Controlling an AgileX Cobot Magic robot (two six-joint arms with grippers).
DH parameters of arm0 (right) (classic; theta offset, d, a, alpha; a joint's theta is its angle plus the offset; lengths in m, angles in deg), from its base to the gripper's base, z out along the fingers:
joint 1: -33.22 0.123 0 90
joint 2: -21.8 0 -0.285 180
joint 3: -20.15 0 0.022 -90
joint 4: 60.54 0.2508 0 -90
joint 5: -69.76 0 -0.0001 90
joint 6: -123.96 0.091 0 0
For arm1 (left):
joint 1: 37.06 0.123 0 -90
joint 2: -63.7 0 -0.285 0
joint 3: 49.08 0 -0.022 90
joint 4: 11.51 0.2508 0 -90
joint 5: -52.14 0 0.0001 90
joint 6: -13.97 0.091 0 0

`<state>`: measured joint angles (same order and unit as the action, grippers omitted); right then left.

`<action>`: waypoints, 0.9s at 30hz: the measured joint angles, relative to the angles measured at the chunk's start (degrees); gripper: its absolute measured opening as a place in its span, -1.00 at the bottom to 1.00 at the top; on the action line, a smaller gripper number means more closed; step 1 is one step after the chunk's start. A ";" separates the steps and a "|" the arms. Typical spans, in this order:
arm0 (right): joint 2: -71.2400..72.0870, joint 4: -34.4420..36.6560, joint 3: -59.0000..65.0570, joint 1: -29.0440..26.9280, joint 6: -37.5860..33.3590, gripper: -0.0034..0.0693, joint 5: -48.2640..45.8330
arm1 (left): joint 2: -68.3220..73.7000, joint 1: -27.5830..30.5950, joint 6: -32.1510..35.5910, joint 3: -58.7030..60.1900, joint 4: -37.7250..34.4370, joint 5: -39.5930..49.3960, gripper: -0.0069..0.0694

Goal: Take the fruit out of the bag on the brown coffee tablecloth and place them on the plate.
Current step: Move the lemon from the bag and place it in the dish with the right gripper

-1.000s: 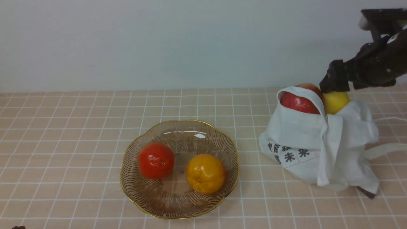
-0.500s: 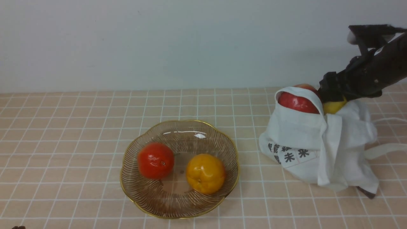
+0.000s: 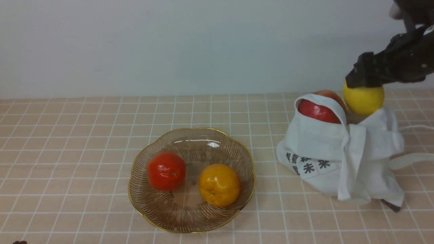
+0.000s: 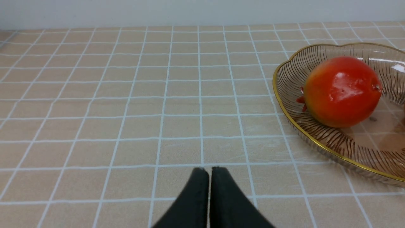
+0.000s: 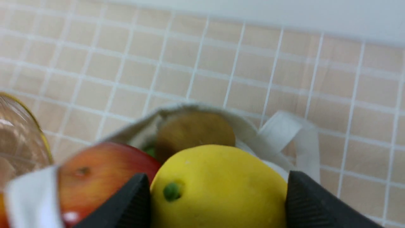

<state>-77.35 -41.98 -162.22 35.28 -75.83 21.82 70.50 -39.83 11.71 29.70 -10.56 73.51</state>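
My right gripper (image 3: 364,83) is shut on the yellow lemon (image 3: 363,99) and holds it just above the mouth of the white bag (image 3: 339,152); in the right wrist view the lemon (image 5: 218,186) sits between both fingers. The dark red apple (image 3: 318,110) sits in the bag's mouth, and a brown fruit (image 5: 194,131) lies deeper inside. The amber plate (image 3: 191,222) holds the red-orange fruit (image 3: 166,171) and the orange mandarin (image 3: 219,184). My left gripper (image 4: 208,172) is shut and empty, low over the tablecloth (image 4: 126,95) beside the plate (image 4: 316,139).
The bag's white straps (image 3: 412,159) trail on the cloth to its right. A pale wall (image 3: 169,44) stands behind the table. A small dark object (image 3: 390,205) pokes out under the bag's right corner.
My right gripper dipped onto the lemon in the bag, closed on it and has lifted it up out of the bag's mouth. The left arm has not moved.
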 joint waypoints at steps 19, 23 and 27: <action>5.23 31.23 -0.18 22.82 -24.83 0.45 -11.63 | 0.00 0.00 0.00 0.00 0.00 0.00 -0.84; -2.73 31.17 -0.18 30.86 -25.14 0.45 -6.59 | 0.00 0.00 0.00 0.00 0.00 0.00 -0.84; -8.67 31.10 -0.18 34.42 -24.43 0.45 -2.14 | 0.00 0.00 0.00 0.00 0.00 0.00 -0.84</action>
<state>-86.03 -10.88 -162.40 69.70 -100.25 19.67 70.50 -39.83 11.71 29.70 -10.56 73.51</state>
